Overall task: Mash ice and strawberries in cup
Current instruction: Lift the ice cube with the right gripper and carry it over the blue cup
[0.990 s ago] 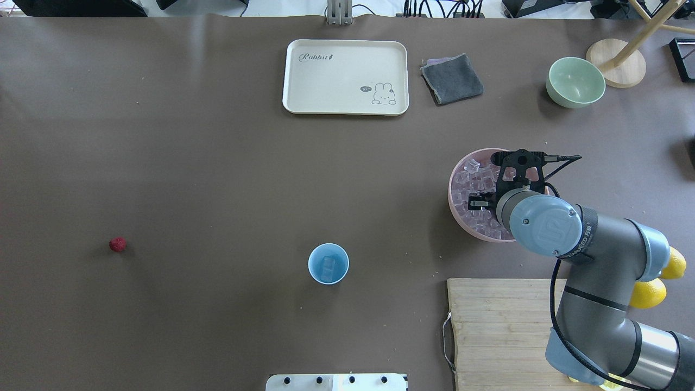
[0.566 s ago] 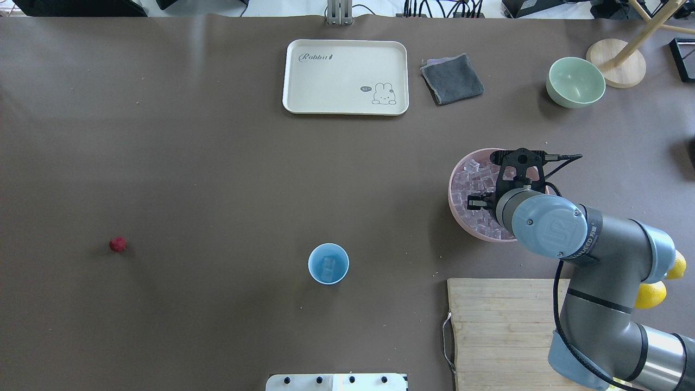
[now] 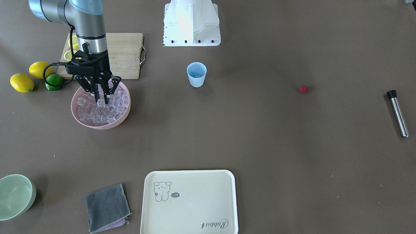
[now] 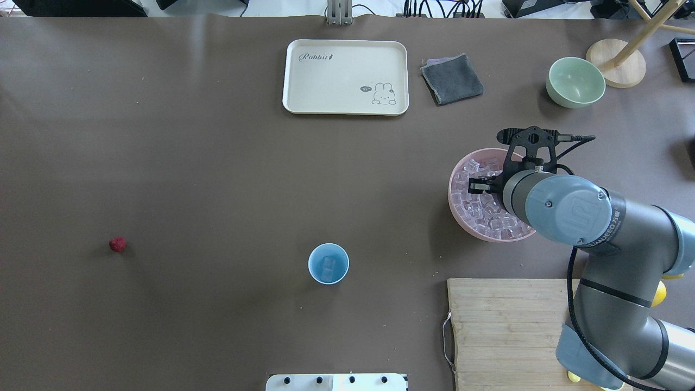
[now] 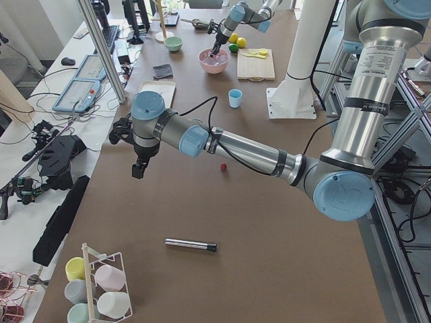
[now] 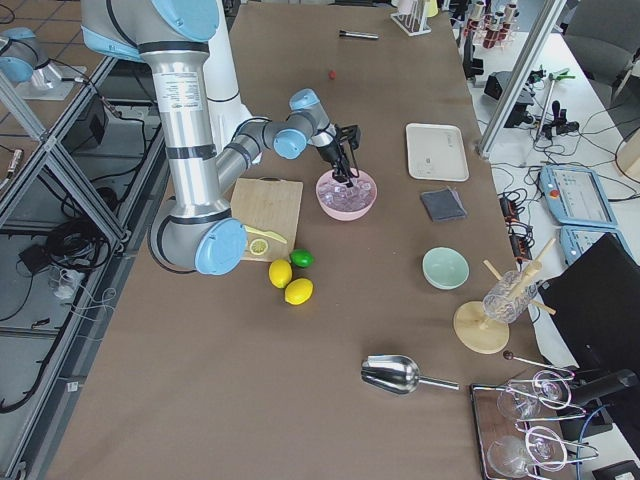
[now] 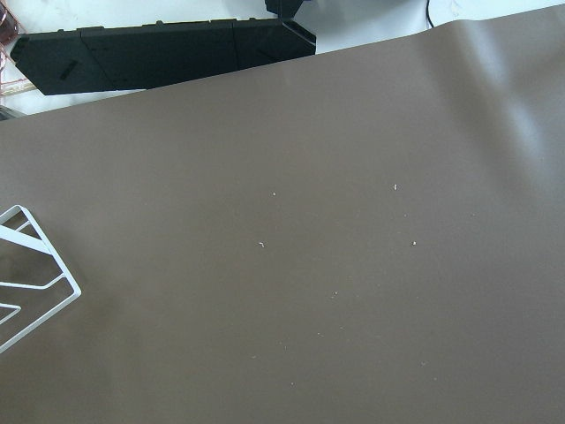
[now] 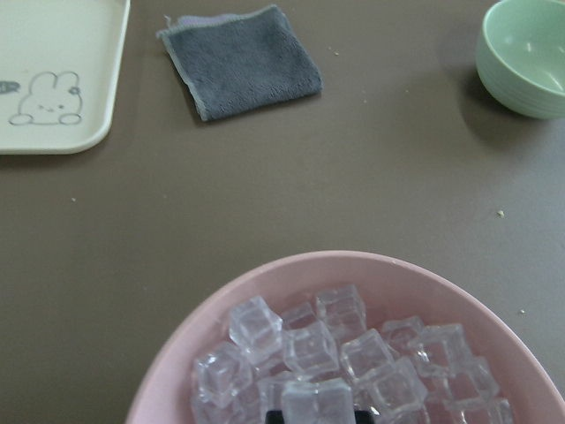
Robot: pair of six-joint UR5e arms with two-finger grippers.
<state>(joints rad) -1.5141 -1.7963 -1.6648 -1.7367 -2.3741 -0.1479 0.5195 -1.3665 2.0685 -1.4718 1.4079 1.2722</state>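
Note:
The light blue cup stands mid-table with an ice cube in it; it also shows in the front view. The pink bowl at the right is full of ice cubes. My right gripper hangs over the bowl, shut on one ice cube just above the pile. The strawberry lies alone at the left. My left gripper hovers over bare table far to the left; I cannot tell whether it is open or shut.
A cream tray, a grey cloth and a pale green bowl lie at the far side. A wooden cutting board is near right, with lemons and a lime beside it. A metal muddler lies far left.
My right wrist has shifted toward the far side of the pink bowl and seems to have risen. The cup and strawberry have not moved.

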